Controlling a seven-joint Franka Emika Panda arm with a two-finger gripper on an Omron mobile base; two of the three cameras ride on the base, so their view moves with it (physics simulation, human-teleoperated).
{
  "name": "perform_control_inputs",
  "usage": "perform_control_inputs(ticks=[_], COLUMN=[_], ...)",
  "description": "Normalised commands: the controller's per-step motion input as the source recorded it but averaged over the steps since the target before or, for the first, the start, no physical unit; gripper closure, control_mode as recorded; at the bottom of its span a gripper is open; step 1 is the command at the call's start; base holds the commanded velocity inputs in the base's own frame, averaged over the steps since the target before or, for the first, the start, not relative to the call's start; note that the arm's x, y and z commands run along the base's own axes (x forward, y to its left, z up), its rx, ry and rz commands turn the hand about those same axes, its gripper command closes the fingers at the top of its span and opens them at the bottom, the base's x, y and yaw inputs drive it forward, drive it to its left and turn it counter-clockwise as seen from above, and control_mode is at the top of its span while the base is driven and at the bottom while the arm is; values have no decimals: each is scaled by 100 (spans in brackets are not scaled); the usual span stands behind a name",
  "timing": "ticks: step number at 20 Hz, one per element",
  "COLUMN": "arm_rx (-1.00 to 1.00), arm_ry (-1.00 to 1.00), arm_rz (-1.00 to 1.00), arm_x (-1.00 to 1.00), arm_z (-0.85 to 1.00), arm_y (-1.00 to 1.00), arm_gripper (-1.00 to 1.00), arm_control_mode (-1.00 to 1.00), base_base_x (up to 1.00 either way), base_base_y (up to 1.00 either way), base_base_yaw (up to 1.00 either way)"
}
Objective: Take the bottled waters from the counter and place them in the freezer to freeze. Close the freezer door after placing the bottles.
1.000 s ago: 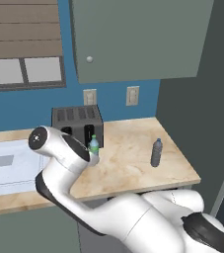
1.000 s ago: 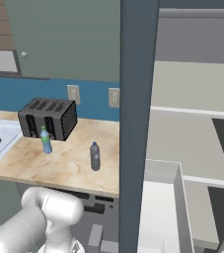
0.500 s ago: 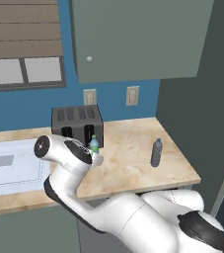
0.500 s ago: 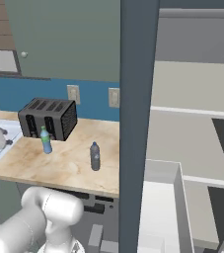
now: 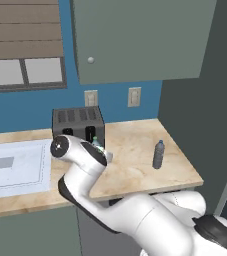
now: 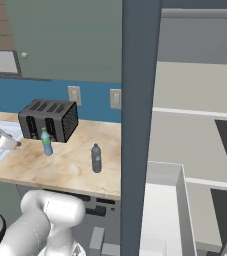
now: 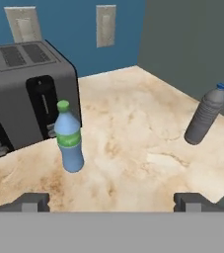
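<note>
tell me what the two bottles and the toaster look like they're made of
Blue bottle: see-through plastic, seemingly, with a green cap and label. Grey bottle: smoky, duller plastic, ribbed sides. Toaster: probably brushed metal, dark grey with a soft sheen and black slots.

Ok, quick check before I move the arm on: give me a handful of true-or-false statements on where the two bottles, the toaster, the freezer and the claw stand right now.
1. Both bottles stand upright on the counter. True.
2. The blue bottle lies on its side. False: it stands upright just in front of the toaster.
3. The claw is shut on the grey bottle. False: its jaws are wide open and hold nothing; the grey bottle stands apart, nearer the fridge.
4. The freezer is open, its shelves bare. True.
5. The blue bottle has a green cap. True.
6. The grey bottle is already on a freezer shelf. False: it is on the counter.
</note>
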Motion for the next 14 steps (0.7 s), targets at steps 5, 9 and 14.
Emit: perform_control_inputs(ticks=[5, 9, 14], arm_rx=[-7, -12, -1], arm_ry=[-2, -11, -8], arm_rz=[20, 12, 3], arm_x=[17, 3, 7], arm_z=[-47, -21, 0], arm_y=[-5, -1, 0], arm_gripper=[-100, -100, -100], arm_control_mode=[-100, -100, -100], base_base_x=[0, 0, 0], base_base_y=[0, 0, 0], base_base_yaw=[0, 0, 0])
